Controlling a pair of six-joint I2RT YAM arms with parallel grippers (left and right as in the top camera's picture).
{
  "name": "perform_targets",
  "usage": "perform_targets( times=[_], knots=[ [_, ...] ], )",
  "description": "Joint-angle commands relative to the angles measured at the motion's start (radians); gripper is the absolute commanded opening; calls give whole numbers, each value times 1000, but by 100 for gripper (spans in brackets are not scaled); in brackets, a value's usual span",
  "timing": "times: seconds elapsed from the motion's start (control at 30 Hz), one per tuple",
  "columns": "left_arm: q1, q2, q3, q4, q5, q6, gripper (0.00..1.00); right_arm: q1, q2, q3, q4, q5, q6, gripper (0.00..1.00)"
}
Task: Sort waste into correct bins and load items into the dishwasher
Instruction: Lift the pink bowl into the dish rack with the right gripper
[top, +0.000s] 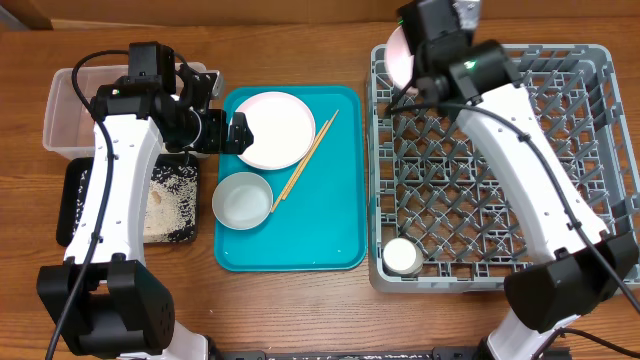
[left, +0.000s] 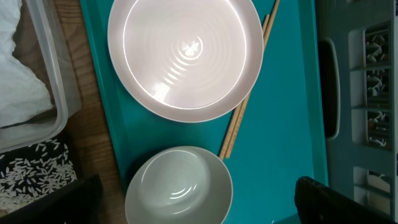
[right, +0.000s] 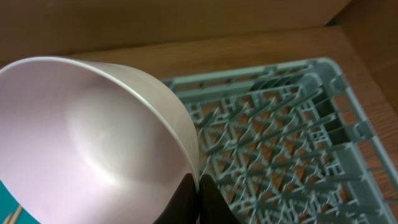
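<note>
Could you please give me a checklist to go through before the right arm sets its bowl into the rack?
1. Grip: right gripper shut on the pink bowl at its rim: ok.
2. Position: bowl over the dish rack, at its far left corner: ok.
3. Pegs under the bowl free: cannot tell, hidden from view.
4. The cup away from that spot, in the rack's near left corner: ok.
5. The left gripper open, empty, above the teal tray: ok.
6. Tray emptied: not ok; plate, grey bowl and chopsticks lie on it.
</note>
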Motion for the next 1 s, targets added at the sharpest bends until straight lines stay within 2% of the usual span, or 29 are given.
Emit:
perform_targets(
  times=[0.0,0.23,0.33,0.63,0.83,0.97],
  knots=[
    [0,-4,24,2,-7,-21,100,-43,29,-17,82,53,-113,4],
    [0,-4,24,2,-7,-21,100,-14,193,-20,231,426,-259,4],
    [0,-4,24,2,-7,-21,100,28,250,-20,264,558,-274,4],
    [0,-4,24,2,-7,-21,100,80,344,-32,257,669,-274,4],
    [0,-4,24,2,-7,-21,100,129,353,-32,163,623,-274,4],
    [0,-4,24,2,-7,-21,100,181,353,-32,101,524,-274,5]
  ],
)
